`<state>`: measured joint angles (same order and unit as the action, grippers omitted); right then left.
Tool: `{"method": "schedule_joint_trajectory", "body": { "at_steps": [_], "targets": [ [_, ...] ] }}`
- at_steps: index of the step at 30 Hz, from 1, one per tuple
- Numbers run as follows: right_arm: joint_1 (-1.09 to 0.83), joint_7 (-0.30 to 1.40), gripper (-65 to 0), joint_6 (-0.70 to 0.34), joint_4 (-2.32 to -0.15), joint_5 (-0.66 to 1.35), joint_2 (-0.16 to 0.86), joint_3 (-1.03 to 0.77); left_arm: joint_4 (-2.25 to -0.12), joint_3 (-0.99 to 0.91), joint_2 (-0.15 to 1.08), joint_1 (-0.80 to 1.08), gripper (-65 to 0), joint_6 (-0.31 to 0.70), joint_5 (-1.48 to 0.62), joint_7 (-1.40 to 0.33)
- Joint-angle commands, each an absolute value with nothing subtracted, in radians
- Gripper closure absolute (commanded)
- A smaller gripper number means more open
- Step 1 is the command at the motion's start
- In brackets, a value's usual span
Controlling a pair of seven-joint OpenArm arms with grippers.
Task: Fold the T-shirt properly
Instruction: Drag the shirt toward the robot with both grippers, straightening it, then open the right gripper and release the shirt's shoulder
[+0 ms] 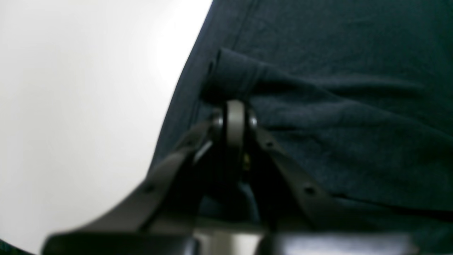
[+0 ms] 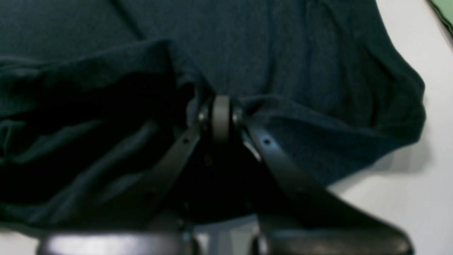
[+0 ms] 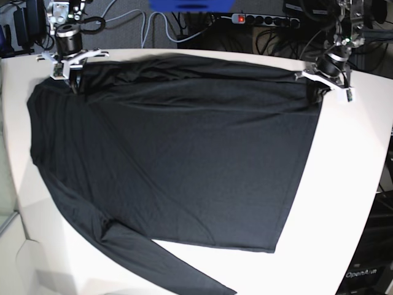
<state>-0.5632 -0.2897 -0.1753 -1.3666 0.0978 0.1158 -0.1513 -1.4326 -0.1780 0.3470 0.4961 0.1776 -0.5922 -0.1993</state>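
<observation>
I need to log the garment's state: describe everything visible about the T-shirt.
The T-shirt is plain black, long-sleeved, of thin, smooth cloth, spread mostly flat on the white table. One sleeve runs diagonally toward the near edge. Wrinkles gather along its far edge, where the left gripper and right gripper are each shut on a corner.

Both arms end in white brackets, with black jaws studded with small screws.
</observation>
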Motion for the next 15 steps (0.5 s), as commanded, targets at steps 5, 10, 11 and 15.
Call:
{"method": "schedule_joint_trajectory", "body": {
  "at_steps": [5,10,11,15],
  "targets": [
    [-0.596,-0.053,-0.1,-0.185,-1.333,0.042,0.113,-0.148,-1.400,-0.165,0.344,0.541,-1.1,0.110,-0.532,-0.424],
    [-0.593,-0.084,-0.1,-0.185,-1.333,0.042,0.114,-0.148,-1.400,-0.229,0.341,0.544,-1.1,0.110,-0.532,-0.426],
    [-0.593,-0.105,-0.1,-0.185,-1.333,0.042,0.114,-0.148,-1.400,-0.239,0.341,0.544,-1.1,0.111,-0.532,-0.426],
    [-0.591,-0.142,-0.1,-0.185,-1.333,0.039,0.114,-0.148,-1.400,-0.265,0.343,0.538,-1.0,0.111,-0.532,-0.424]
  ]
}}
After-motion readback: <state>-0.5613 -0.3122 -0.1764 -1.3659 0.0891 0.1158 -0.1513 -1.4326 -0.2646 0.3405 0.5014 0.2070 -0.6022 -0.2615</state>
